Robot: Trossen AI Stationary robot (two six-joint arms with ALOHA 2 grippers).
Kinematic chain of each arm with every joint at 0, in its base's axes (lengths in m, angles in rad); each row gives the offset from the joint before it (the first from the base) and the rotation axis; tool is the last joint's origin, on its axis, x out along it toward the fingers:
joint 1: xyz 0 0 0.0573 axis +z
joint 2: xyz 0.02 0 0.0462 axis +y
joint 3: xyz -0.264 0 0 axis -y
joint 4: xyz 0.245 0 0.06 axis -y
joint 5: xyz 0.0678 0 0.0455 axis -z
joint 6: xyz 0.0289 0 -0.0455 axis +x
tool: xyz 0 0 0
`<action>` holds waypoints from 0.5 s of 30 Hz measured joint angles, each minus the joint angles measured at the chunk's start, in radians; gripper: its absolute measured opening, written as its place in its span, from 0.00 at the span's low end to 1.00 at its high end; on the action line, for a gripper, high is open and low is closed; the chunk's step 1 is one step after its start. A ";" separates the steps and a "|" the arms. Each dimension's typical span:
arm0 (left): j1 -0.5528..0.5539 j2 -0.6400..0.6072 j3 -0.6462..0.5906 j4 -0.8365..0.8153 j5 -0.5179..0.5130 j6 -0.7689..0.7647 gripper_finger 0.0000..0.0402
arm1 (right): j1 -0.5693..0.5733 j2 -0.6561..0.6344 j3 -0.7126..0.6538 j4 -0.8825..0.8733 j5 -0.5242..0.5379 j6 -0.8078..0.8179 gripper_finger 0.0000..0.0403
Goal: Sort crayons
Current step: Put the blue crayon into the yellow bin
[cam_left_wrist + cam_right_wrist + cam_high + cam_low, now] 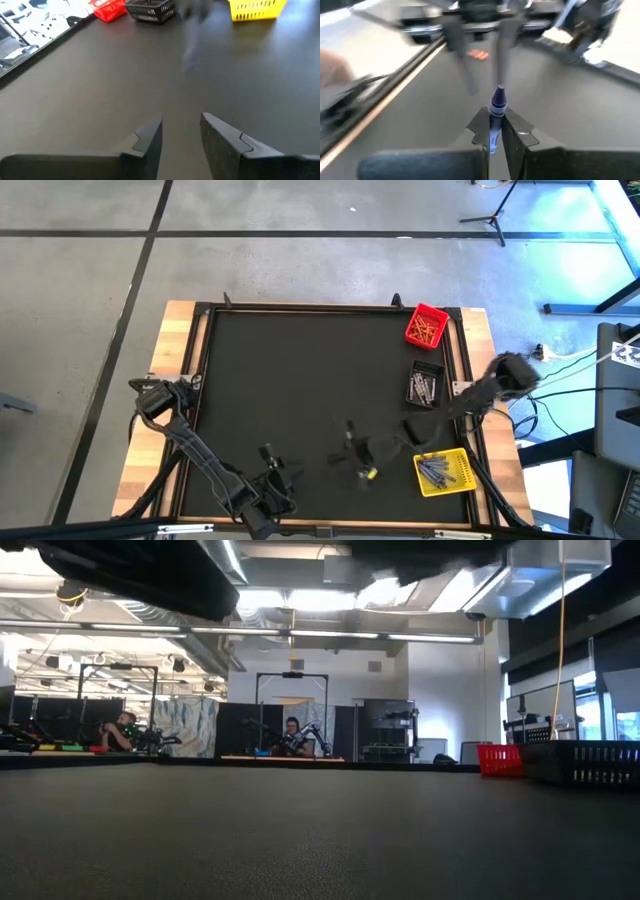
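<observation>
My right gripper (pixel 495 120) is shut on a blue crayon (pixel 498 102) over the near middle of the black mat (pixel 300 380); it also shows in the high view (pixel 352 452). My left gripper (pixel 181 131) stands open just left of it (pixel 285 472), with nothing but bare mat between its fingers. At the right side, red-orange crayons lie in the red bin (pixel 427 326), grey ones in the black bin (pixel 425 387), and blue ones in the yellow bin (pixel 444 471). My right gripper pinches the blue crayon's paper-wrapped body (pixel 494 131) between its two fingers. The crayon lies along the fingers, and its pointed end (pixel 499 92) sticks out past the fingertips. It is lifted clear of the mat.
The three bins stand in a row along the mat's right edge, also seen from the left wrist: red bin (pixel 109 10), black bin (pixel 150 10), yellow bin (pixel 257 10). A wooden frame (pixel 180 340) borders the mat. People sit in the room far behind the table (pixel 290 735).
</observation>
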 joint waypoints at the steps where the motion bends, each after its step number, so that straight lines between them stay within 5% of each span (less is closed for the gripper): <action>1: 0.000 0.000 0.000 0.000 0.007 0.006 0.31 | 0.015 -0.031 0.000 -0.073 -0.001 0.023 0.06; 15: 0.003 0.000 0.000 0.013 0.015 0.018 0.31 | 0.247 -0.376 0.000 -0.869 -0.078 0.590 0.08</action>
